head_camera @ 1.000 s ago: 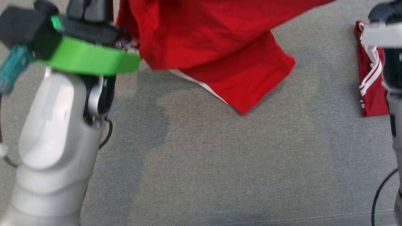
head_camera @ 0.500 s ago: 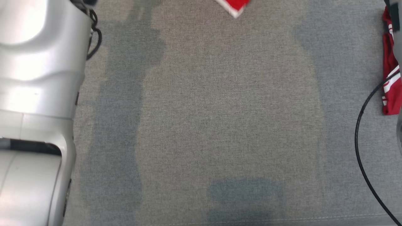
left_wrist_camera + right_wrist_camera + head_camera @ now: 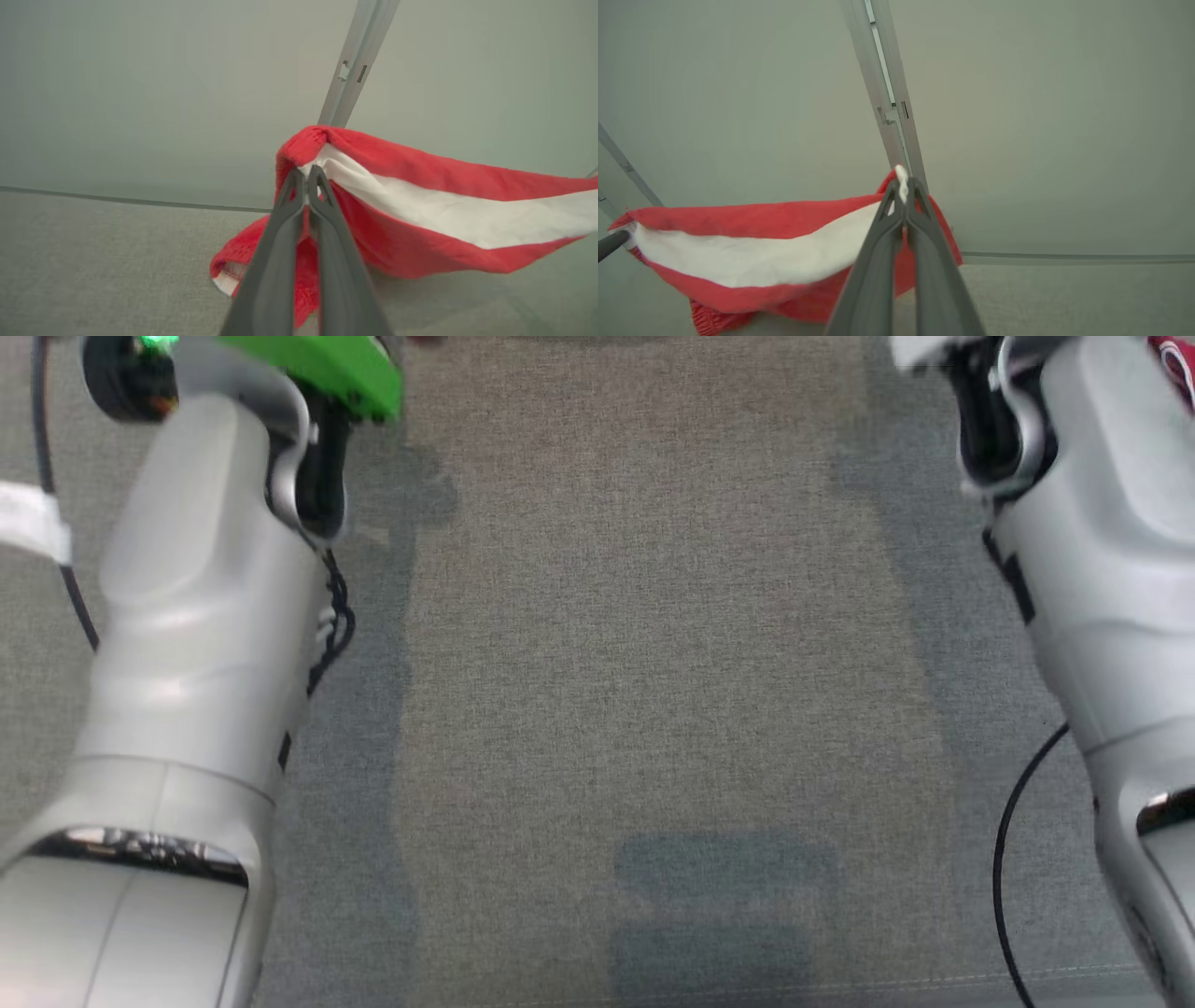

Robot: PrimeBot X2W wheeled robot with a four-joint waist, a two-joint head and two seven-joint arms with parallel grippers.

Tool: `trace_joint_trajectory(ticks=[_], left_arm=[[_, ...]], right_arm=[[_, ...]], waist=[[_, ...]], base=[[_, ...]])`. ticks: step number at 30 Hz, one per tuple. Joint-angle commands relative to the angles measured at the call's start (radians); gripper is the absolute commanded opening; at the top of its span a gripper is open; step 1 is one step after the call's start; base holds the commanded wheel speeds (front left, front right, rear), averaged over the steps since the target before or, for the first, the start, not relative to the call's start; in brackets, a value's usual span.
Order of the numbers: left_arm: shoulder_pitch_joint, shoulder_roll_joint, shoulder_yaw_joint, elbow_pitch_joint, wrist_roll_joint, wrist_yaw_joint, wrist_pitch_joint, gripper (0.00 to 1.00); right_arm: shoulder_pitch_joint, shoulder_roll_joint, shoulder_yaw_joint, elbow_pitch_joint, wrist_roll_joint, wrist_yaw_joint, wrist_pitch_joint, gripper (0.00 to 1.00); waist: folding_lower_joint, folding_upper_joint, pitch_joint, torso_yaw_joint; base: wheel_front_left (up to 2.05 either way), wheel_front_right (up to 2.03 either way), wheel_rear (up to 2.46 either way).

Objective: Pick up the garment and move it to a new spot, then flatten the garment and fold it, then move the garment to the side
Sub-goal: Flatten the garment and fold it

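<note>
Held lower than before, the red-and-white garment (image 3: 444, 219) hangs apparently taut, clenched by left hand (image 3: 306, 176) and right hand (image 3: 904, 185).

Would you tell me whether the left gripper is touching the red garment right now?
Touching. The left wrist view shows the left gripper shut on the garment, with the red-and-white edge pinched between its two dark fingers.

Left pincer (image 3: 306, 171) clamped tight, right pincer (image 3: 904, 183) clamped tight, left forearm (image 3: 201, 616) and right forearm (image 3: 1111, 569) reaching forward
</note>
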Motion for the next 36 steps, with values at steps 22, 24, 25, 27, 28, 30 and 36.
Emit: trace_joint_trajectory(ticks=[22,24,25,27,28,30,36], left_arm=[[0.862,0.001,0.019,-0.528,0.106,0.035,-0.005,0.0],[0.926,0.013,-0.006,-0.559,0.132,0.045,-0.002,0.0],[0.959,0.021,-0.014,-0.576,0.135,0.051,0.012,0.0],[1.019,0.042,-0.028,-0.631,0.145,0.069,0.046,0.0],[1.051,0.051,-0.034,-0.664,0.147,0.078,0.068,0.0],[1.119,0.075,-0.042,-0.737,0.152,0.099,0.118,0.0],[1.292,0.136,-0.043,-0.997,0.143,0.18,0.275,0.0]], right_arm=[[0.964,-0.06,-0.051,-0.47,0.103,0.0,-0.004,0.0],[1.04,-0.056,-0.059,-0.516,0.088,0.0,-0.004,0.0],[1.074,-0.057,-0.063,-0.539,0.084,0.0,-0.004,0.0],[1.147,-0.063,-0.066,-0.574,0.089,0.0,0.011,0.0],[1.178,-0.07,-0.071,-0.595,0.078,0.0,0.021,0.0],[1.24,-0.069,-0.079,-0.642,0.081,0.0,0.057,0.0],[1.401,-0.067,-0.162,-0.787,0.039,0.0,0.184,0.0]], waist=[[-0.0001,0.0,-0.181,-0.03],[-0.0001,0.0,-0.201,-0.026],[-0.0001,0.0,-0.213,-0.024],[-0.0001,0.0,-0.231,-0.019],[-0.0001,0.0,-0.241,-0.018],[-0.0001,0.0,-0.259,-0.016],[-0.0001,0.0,-0.293,-0.009]], base=[[0.0,0.0,0.0],[0.0,0.0,0.0],[0.0,0.0,0.0],[0.0,0.0,0.0],[0.0,0.0,0.0],[0.0,0.0,0.0],[0.0,0.0,0.0]])
